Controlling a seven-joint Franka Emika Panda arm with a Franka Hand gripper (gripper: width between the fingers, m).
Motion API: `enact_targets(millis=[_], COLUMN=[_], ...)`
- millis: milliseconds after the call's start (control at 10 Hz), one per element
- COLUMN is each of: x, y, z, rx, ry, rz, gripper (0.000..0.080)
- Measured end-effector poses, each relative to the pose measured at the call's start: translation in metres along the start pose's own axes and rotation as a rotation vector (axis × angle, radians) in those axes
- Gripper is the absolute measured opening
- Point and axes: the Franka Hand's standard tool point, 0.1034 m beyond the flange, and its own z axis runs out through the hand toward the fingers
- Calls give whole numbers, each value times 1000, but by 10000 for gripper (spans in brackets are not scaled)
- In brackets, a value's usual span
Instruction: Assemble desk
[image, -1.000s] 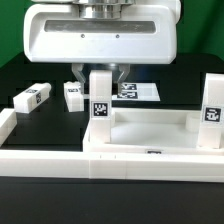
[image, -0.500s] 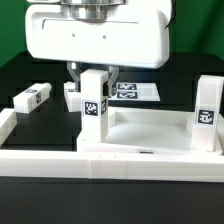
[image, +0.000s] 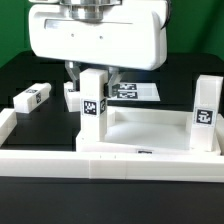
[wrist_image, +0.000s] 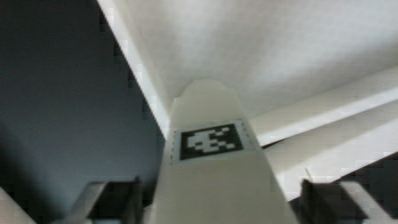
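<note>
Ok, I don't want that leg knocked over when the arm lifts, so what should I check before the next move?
1. Gripper open, gaps either side of the leg: not yet.
2. Leg upright at the tabletop corner: ok.
3. Leg fully seated in its socket: cannot tell.
4. Second leg upright: ok.
5. Two loose legs lying clear of the gripper: ok.
</note>
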Motion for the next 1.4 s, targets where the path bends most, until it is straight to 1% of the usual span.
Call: enact_targets(millis=[100, 200, 300, 400, 500, 700, 800, 1100, 1200, 1300, 1400], x=[0, -1, -10, -22, -29, -38, -39, -39, -39, -37, -40], y=[0, -2, -4, -4, -5, -14, -20, -21, -19, -10, -10], z=[0, -7, -18, -25, -28, -36, -34, -33, -32, -31, -30], rx=[0, 7, 26, 33, 37, 46, 46, 47, 52, 67, 75], ry=[0, 2, 1, -8, -11, -10, -10, -13, -14, -22, -33], rz=[-3, 1, 29, 51, 48, 52, 40, 49, 54, 105, 256], gripper=[568, 568, 633, 644, 644, 649, 649, 649, 649, 649, 649])
